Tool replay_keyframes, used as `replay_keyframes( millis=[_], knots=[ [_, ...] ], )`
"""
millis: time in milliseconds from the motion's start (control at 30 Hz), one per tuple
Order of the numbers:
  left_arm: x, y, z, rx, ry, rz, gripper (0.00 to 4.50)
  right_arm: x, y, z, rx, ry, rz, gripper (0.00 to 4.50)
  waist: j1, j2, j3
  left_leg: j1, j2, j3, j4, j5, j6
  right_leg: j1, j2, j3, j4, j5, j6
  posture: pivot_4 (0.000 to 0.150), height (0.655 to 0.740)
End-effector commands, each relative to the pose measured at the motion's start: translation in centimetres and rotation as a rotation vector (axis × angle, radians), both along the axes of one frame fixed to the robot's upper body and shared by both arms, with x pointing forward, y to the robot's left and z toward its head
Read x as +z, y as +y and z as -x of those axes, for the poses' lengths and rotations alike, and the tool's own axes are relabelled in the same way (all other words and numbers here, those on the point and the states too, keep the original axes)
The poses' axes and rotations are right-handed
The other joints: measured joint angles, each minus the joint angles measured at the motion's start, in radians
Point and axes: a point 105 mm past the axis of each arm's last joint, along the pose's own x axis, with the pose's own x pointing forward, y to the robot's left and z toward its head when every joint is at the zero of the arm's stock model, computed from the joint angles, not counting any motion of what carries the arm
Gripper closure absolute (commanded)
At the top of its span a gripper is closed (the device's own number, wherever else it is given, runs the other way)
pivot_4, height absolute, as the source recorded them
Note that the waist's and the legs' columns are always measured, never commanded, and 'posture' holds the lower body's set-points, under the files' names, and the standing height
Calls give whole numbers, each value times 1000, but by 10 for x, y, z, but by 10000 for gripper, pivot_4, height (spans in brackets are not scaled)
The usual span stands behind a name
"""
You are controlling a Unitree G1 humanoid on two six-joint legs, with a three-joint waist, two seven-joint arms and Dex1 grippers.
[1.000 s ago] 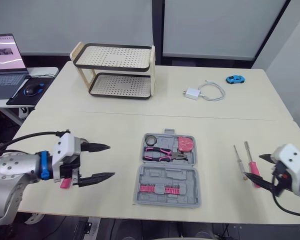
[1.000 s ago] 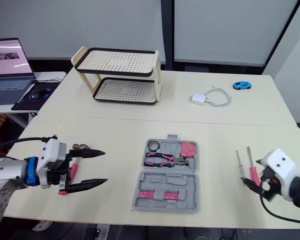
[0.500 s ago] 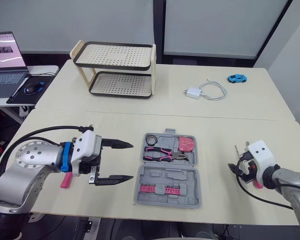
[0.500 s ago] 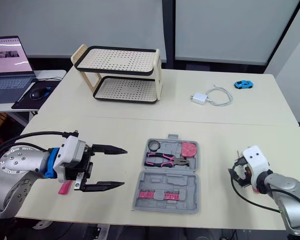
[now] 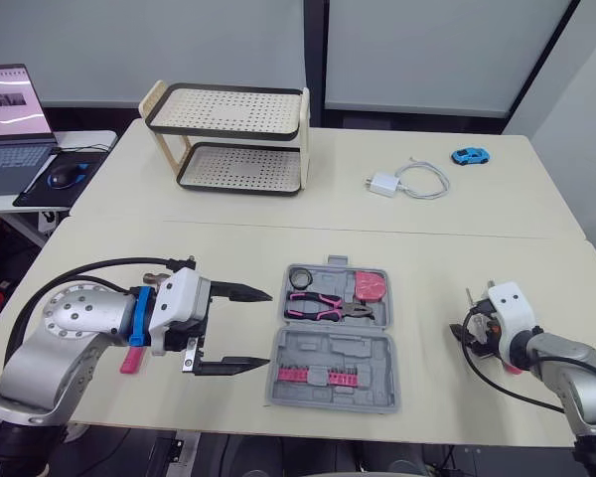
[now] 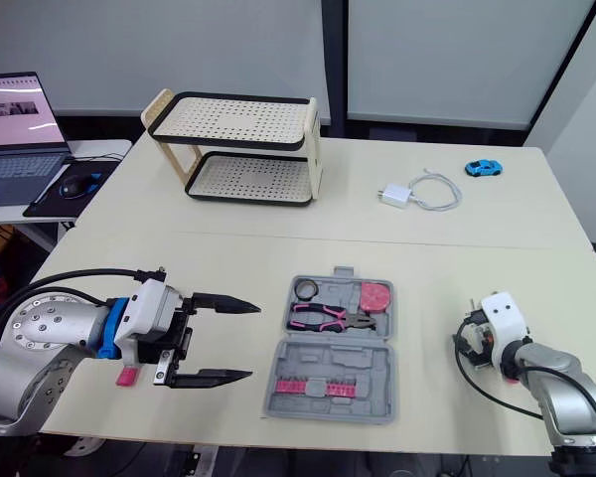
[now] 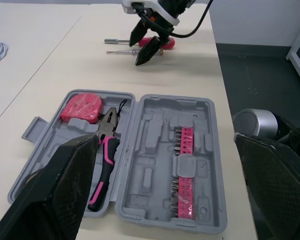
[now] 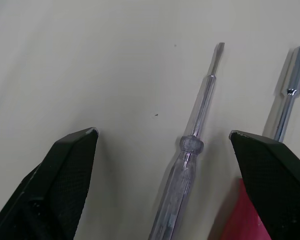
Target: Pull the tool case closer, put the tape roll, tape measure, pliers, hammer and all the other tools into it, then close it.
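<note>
- Screwdriver pickup is the step in hand, as I judge it: the right gripper (image 8: 162,134) hangs low over the table (image 5: 228,248), its fingers spread wide on either side of the clear-handled screwdriver (image 8: 189,150) and not touching it
- Red-handled screwdriver (image 7: 163,42) lies just beside the clear one, its shaft close to 1 of the right fingers, so a careless squeeze could catch both
- Tool case (image 5: 336,343) lies open and flat between the 2 arms, with the tape roll (image 5: 300,276), pliers (image 5: 328,305) and tape measure (image 5: 369,286) in its far half and a strip of pink bits (image 5: 313,375) in its near half
- Left gripper (image 5: 258,330) hovers just beside the case's left edge, fingers wide apart and holding nothing
- Pink handle (image 5: 129,359) shows on the table under the left arm; probably the hammer, not yet packed
- Next move calls for the right fingers to come down, pinch the clear handle squarely and carry it to the case; closing the case comes last
</note>
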Motion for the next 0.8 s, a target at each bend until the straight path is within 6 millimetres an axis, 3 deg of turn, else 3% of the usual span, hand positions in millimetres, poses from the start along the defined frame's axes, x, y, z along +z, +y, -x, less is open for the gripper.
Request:
replay_keyframes(
  millis=[33,233,467,733,800],
  knots=[
    [5,-5,3,-22,-43,10,0,1,-6,-2,-45,-2,-11,1897,-2,0,0,0,0,0,0,0,0,0,0,0,0,0,0,1500,7350],
    [6,-7,5,-35,-40,22,0,-3,-5,1,-72,25,-42,18376,0,0,0,0,0,0,0,0,0,1,0,0,0,0,0,1500,7350],
    [3,-6,3,-36,-41,9,0,0,-8,4,-100,34,-46,28008,0,0,0,0,0,0,0,0,0,1,0,0,0,0,0,1500,7350],
    [0,-5,2,-34,-42,-1,0,16,11,3,-64,6,-104,41541,0,0,0,0,0,-1,0,0,0,1,0,0,0,0,0,1500,7350],
    [0,-4,2,-32,-44,-3,0,21,20,4,-51,-5,-124,42519,0,0,0,0,0,-1,0,0,0,1,0,0,0,0,0,1500,7350]
  ],
)
